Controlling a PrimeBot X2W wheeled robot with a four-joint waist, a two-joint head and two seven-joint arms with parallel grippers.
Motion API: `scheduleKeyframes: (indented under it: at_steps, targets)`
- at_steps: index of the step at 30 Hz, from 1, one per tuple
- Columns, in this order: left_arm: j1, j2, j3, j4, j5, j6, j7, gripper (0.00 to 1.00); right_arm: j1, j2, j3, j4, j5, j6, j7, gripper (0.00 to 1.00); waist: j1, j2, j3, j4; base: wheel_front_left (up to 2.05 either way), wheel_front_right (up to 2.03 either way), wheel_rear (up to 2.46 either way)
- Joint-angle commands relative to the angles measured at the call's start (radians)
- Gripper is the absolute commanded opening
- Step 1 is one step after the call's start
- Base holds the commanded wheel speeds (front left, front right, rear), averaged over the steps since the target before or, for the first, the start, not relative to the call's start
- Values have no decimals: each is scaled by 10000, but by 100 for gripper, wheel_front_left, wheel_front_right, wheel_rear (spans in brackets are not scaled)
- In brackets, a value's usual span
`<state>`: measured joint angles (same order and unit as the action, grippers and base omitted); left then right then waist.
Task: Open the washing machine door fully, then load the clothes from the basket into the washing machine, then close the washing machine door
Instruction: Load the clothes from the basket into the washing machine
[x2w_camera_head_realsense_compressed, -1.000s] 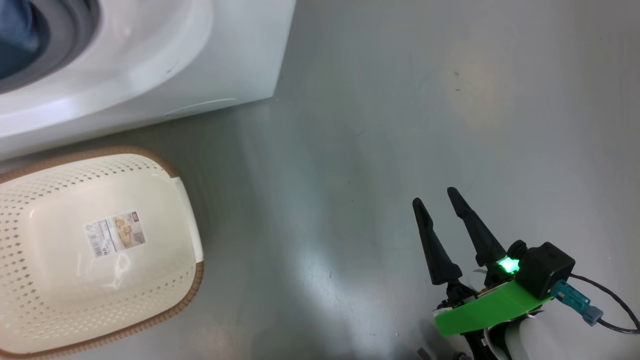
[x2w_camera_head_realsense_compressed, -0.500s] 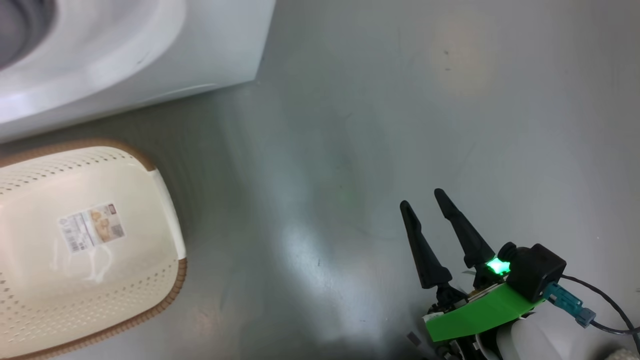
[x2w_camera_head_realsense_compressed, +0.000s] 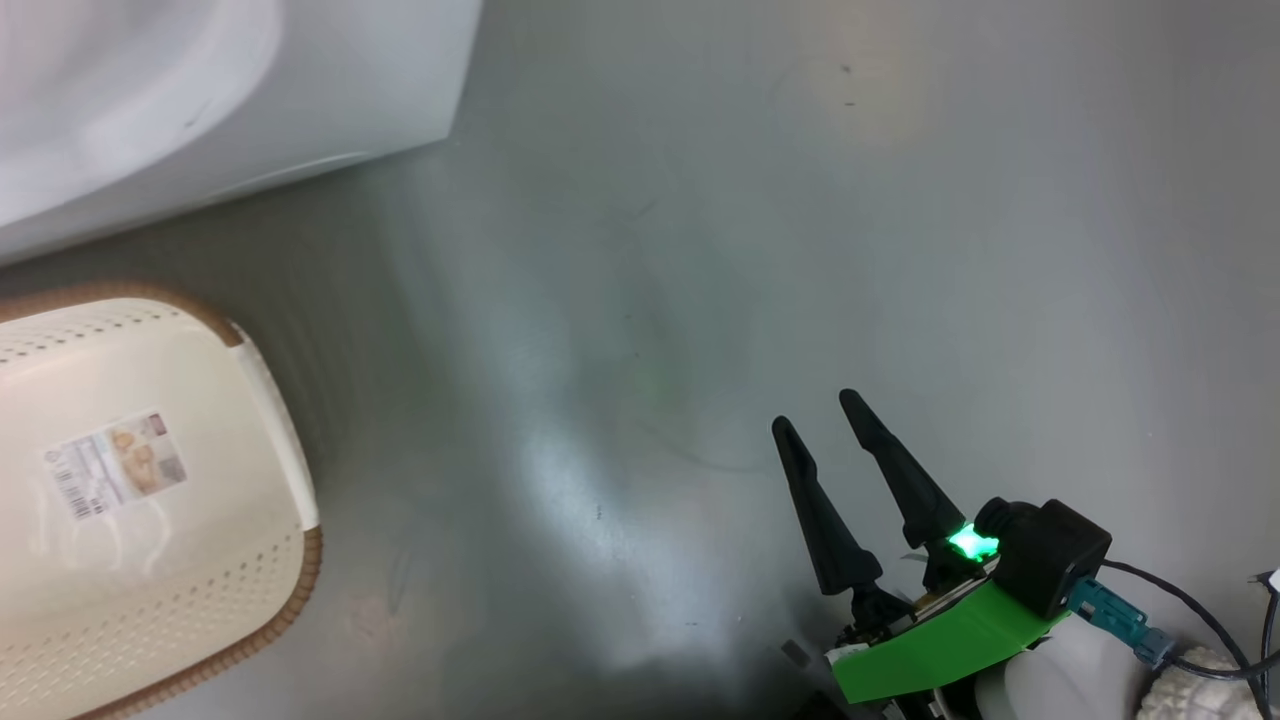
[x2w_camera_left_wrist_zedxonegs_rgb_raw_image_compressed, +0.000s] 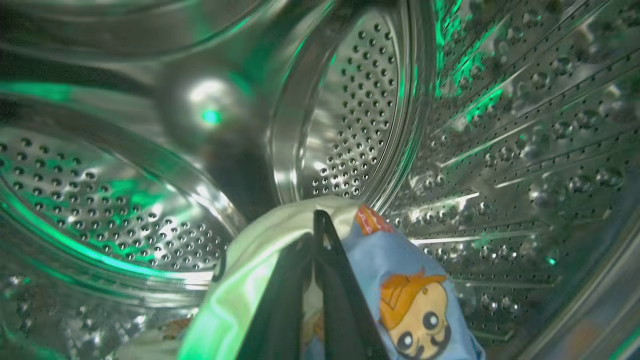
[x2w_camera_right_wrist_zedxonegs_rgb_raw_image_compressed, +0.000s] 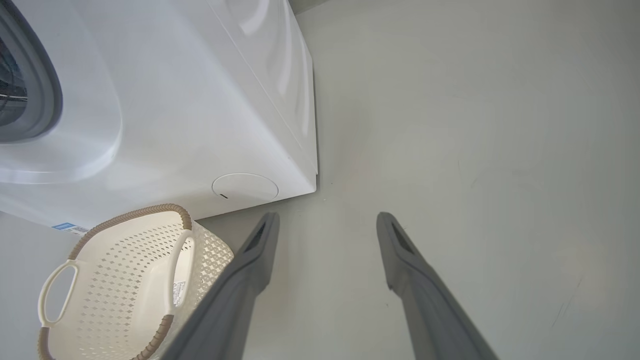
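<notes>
In the left wrist view my left gripper (x2w_camera_left_wrist_zedxonegs_rgb_raw_image_compressed: 318, 221) is inside the perforated steel drum (x2w_camera_left_wrist_zedxonegs_rgb_raw_image_compressed: 360, 110) of the washing machine. It is shut on the clothes (x2w_camera_left_wrist_zedxonegs_rgb_raw_image_compressed: 415, 285), light blue fabric with an orange-haired cartoon figure and a pale cloth (x2w_camera_left_wrist_zedxonegs_rgb_raw_image_compressed: 240, 285) beside it. The white washing machine (x2w_camera_head_realsense_compressed: 200, 90) (x2w_camera_right_wrist_zedxonegs_rgb_raw_image_compressed: 200, 100) fills the upper left of the head view. Below it the cream basket (x2w_camera_head_realsense_compressed: 200, 620) (x2w_camera_right_wrist_zedxonegs_rgb_raw_image_compressed: 125, 280) stands with nothing in it but a paper label. My right gripper (x2w_camera_head_realsense_compressed: 815, 411) (x2w_camera_right_wrist_zedxonegs_rgb_raw_image_compressed: 327, 217) hangs open over bare floor, right of the basket. The washing machine door is out of view.
Grey glossy floor (x2w_camera_head_realsense_compressed: 700, 250) spreads to the right of the machine and around my right gripper. A round service cover (x2w_camera_right_wrist_zedxonegs_rgb_raw_image_compressed: 245, 186) sits low on the machine's front. A dark cable (x2w_camera_head_realsense_compressed: 1200, 610) trails from my right wrist.
The whole head picture has slid left, so the camera has turned; the drum opening has left that view. My right gripper stays open, with little change in its place.
</notes>
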<state>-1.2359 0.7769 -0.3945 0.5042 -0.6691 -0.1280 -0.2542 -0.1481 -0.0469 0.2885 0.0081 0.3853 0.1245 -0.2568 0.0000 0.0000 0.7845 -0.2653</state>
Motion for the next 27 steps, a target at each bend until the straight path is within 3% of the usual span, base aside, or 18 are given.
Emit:
scheduleKeyframes:
  at_steps: [1,9,21,23,24,25,27]
  targets:
    - [-292,715,415,-428,147,-27,-64,0,380,-33,291,-224,191,62,-49,100,0,0,63,-177,0,0,0]
    - [-126,906,1102,-1494,493,-27,-73,0,524,-33,442,-282,306,62,-49,100,0,0,113,-470,0,0,0]
    - [203,1242,-304,-621,-906,-27,-71,0,532,-33,430,-141,283,62,-49,100,0,0,-31,-412,0,0,0]
    - [167,1250,-424,-528,-1024,-27,-39,5,518,-33,424,-131,287,62,-49,100,0,0,-41,-400,0,0,0]
    - [134,1229,-507,-419,-1185,-27,-5,61,505,-33,416,-123,288,62,-49,100,0,0,-52,-390,0,0,0]
    - [88,1208,-545,-255,-1322,-27,50,100,490,-33,409,-115,288,62,-49,100,0,0,-65,-382,0,0,0]
    - [25,1172,-698,-13,-1449,-27,128,100,463,-33,387,-95,291,62,-49,100,0,0,-105,-359,0,0,0]
